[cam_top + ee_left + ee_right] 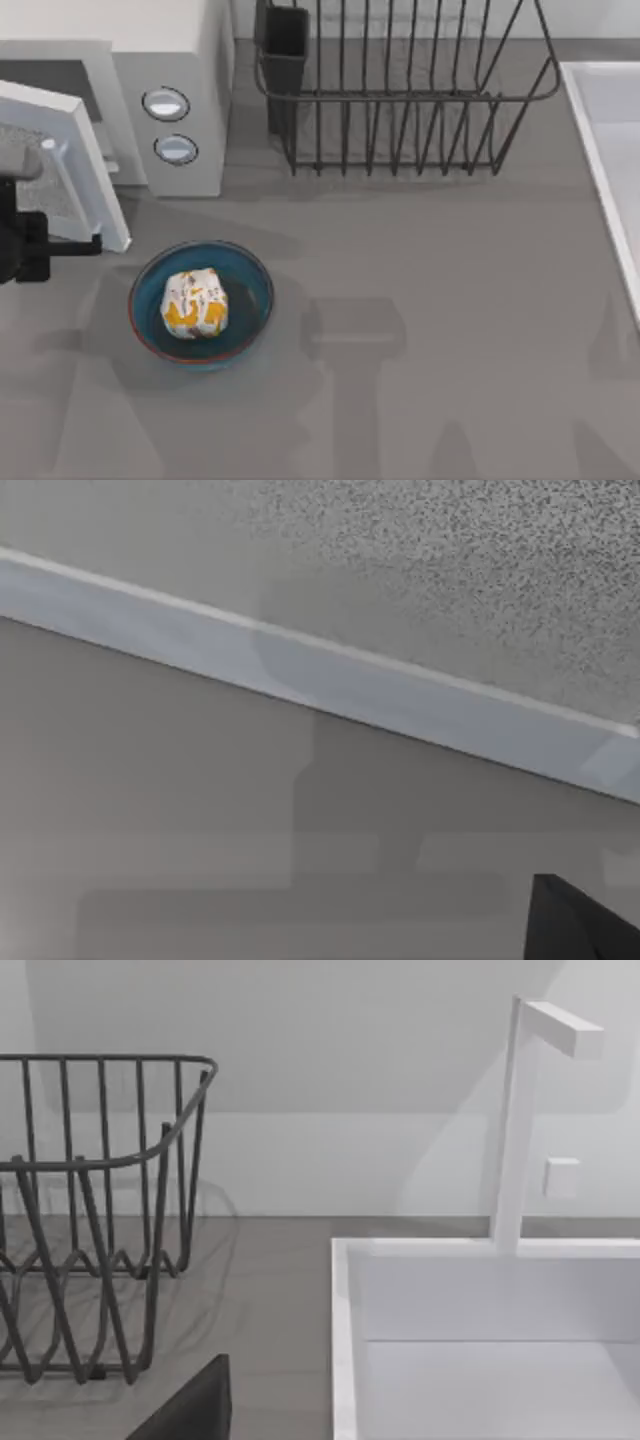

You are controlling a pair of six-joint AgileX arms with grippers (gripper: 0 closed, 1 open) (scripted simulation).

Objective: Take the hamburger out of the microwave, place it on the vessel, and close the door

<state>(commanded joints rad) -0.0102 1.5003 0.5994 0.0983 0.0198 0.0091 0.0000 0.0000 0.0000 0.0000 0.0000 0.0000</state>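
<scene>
The hamburger, a white parcel with orange patches, lies in the vessel, a blue bowl in front of the microwave. The door stands part-way open, angled out from the cavity at the table's left. My left gripper is at the left edge, close against the door's outer face near its lower corner. In the left wrist view the door's white frame and speckled window are very close. A dark fingertip of my right gripper shows in the right wrist view, away from the task's things.
A black wire dish rack stands at the back middle, also seen as dish rack. A white sink runs along the right side; the sink has a white faucet behind it.
</scene>
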